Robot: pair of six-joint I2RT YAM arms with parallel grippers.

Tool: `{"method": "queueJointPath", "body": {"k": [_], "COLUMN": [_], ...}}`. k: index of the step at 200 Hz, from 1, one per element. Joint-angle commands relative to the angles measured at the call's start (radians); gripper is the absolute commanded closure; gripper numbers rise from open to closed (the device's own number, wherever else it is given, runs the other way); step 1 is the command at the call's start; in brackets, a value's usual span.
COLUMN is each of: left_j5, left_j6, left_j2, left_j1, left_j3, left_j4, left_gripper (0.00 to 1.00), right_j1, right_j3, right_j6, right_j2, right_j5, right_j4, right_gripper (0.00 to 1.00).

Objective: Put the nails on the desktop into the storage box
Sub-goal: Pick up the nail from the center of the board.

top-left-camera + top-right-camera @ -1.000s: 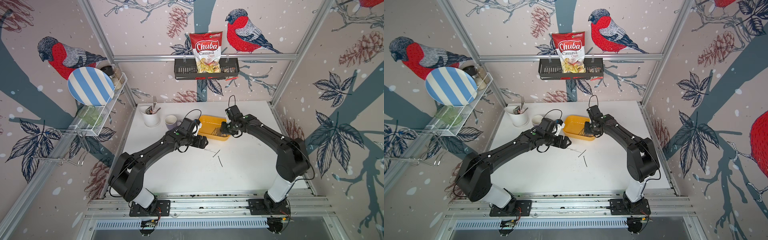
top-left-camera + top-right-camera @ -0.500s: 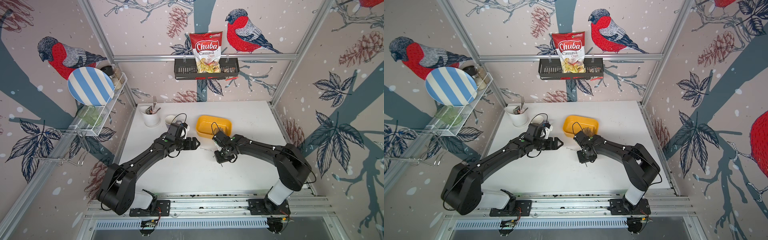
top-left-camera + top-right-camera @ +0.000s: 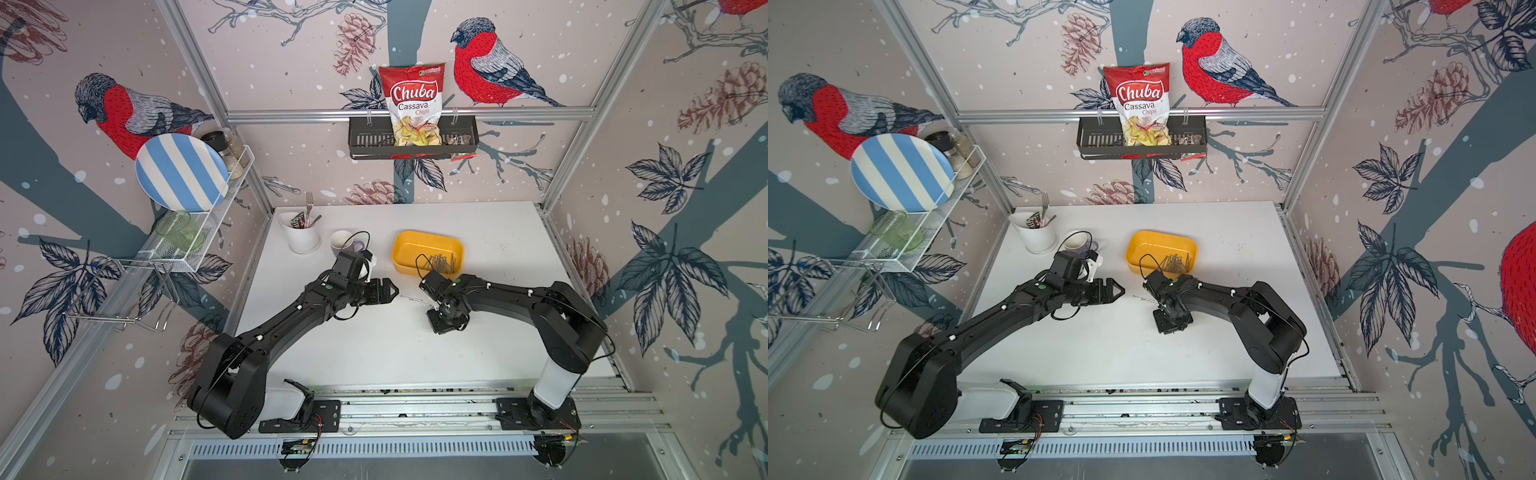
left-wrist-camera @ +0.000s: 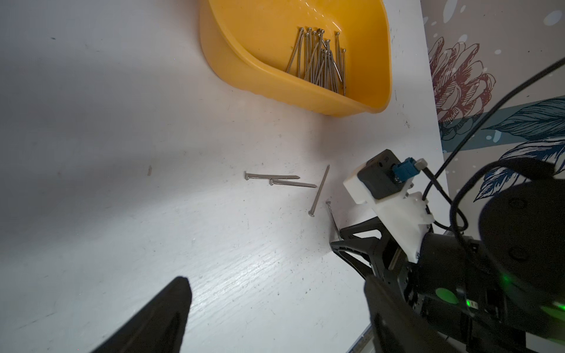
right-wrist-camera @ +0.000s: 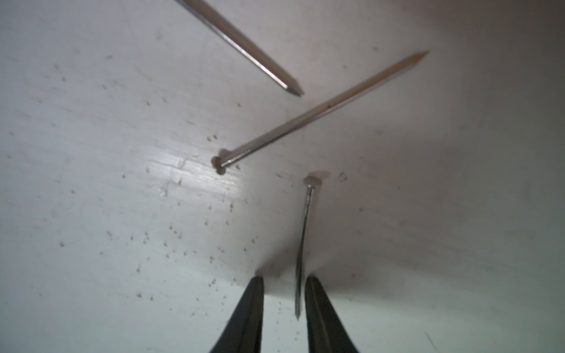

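Four thin grey steel nails (image 4: 293, 183) with small flat heads lie loose on the white desktop (image 3: 498, 257), just in front of the storage box (image 3: 409, 251). The box is a shallow yellow plastic tub with rounded corners, and its glossy floor holds a bundle (image 4: 321, 61) of the same nails lying roughly parallel. Two of the loose nails lie almost side by side, and a third lies angled beside their points. The right gripper (image 5: 282, 279) points down at the fourth nail (image 5: 305, 238). Its tapered black fingers (image 5: 250, 305) stand narrowly apart on either side of the pointed end, with the shaft close to one finger and a clear gap at the other. The left gripper (image 3: 388, 289) is held level to the left of the loose nails, its jaws spread wide and empty. Up close, the desktop's paint is scuffed, grainy and flecked with dark specks. Towards the back left stand a white mug (image 3: 343, 243) and a white cylindrical holder (image 3: 303, 239) with a fork and a spoon. On the bird-patterned back wall, a black slotted basket (image 3: 370, 141) carries a red bag of Chuba cassava chips (image 3: 413, 104). A white wire shelf (image 3: 199, 249) on the side wall holds a blue-and-white striped plate (image 3: 180, 172).
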Motion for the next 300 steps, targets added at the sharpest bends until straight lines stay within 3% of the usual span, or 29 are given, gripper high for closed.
{"method": "queueJointPath", "body": {"k": [1,54,123,165,194,239,300], "left_j5": [0.004,0.0,0.005,0.085,0.2,0.359,0.413], "left_j6": [-0.005,0.0,0.008,-0.035,-0.066,-0.087,-0.083], "left_j2": [-0.003,0.004,0.012,0.01,0.024,0.079,0.111], "left_j1": [0.005,0.003,0.006,0.036,0.059,0.066,0.076], "left_j3": [-0.002,0.005,0.027,0.039,0.047,0.085,0.111], "left_j4": [0.03,0.02,0.024,0.11,0.209,0.318,0.343], "left_gripper": [0.09,0.09,0.09,0.09,0.11,0.18,0.29], "right_j1": [0.001,0.002,-0.014,-0.141,-0.201,-0.208,-0.196], "right_j3": [-0.007,0.0,0.066,0.048,0.055,0.091,0.133], "right_j6": [-0.015,-0.023,-0.042,-0.032,-0.035,-0.008,-0.007], "right_j2": [0.033,0.059,-0.032,-0.173,-0.24,-0.267,-0.226], "right_j5": [-0.003,-0.001,0.001,-0.143,-0.275,-0.455,-0.551], "right_j4": [0.029,0.037,0.017,0.129,0.249,0.396,0.435], "right_gripper": [0.75,1.0,1.0,1.0,1.0,1.0,1.0]}}
